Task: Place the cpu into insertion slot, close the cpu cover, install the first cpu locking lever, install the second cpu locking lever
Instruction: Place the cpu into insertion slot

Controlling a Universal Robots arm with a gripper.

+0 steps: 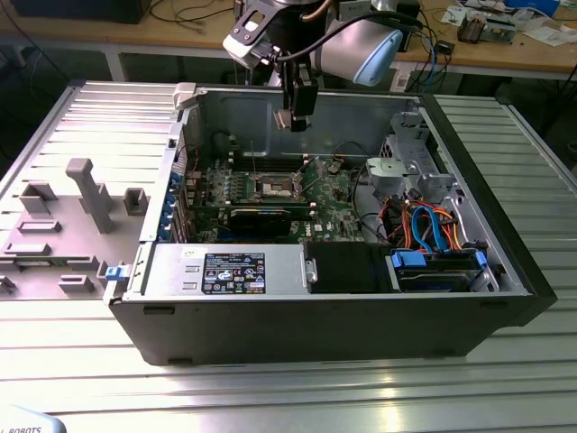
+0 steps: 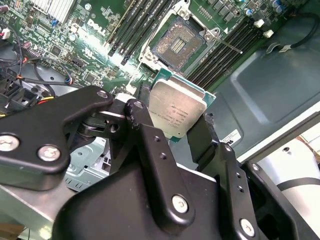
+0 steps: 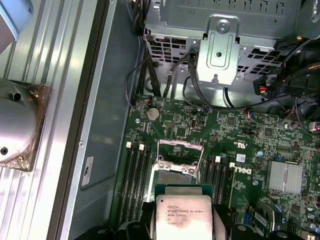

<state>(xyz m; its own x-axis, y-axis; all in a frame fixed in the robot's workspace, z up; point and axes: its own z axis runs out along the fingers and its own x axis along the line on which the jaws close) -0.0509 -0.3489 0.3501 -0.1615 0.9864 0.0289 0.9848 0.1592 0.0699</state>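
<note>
My gripper (image 1: 296, 115) hangs above the open computer case, shut on the cpu (image 2: 177, 107), a small square chip with a dull silver top. In both wrist views the black fingers (image 2: 145, 125) clamp the chip's two opposite edges. The insertion slot (image 2: 178, 42) lies on the green motherboard (image 1: 329, 194), below and a little ahead of the chip, with its dark contact field exposed. In the first wrist view, the cpu (image 3: 184, 217) covers the slot's near edge, and the silvery cpu cover (image 3: 179, 144) looks swung up off the slot (image 3: 176, 175). A thin locking lever (image 2: 227, 44) sticks out beside the slot.
Long black RAM slots (image 2: 135, 25) flank the socket on both sides. A black expansion card (image 1: 261, 216), the power supply (image 1: 225, 271) and a metal drive cage (image 1: 401, 167) with cables surround the board. A grey fixture (image 1: 86, 194) stands outside the case on the exterior view's left.
</note>
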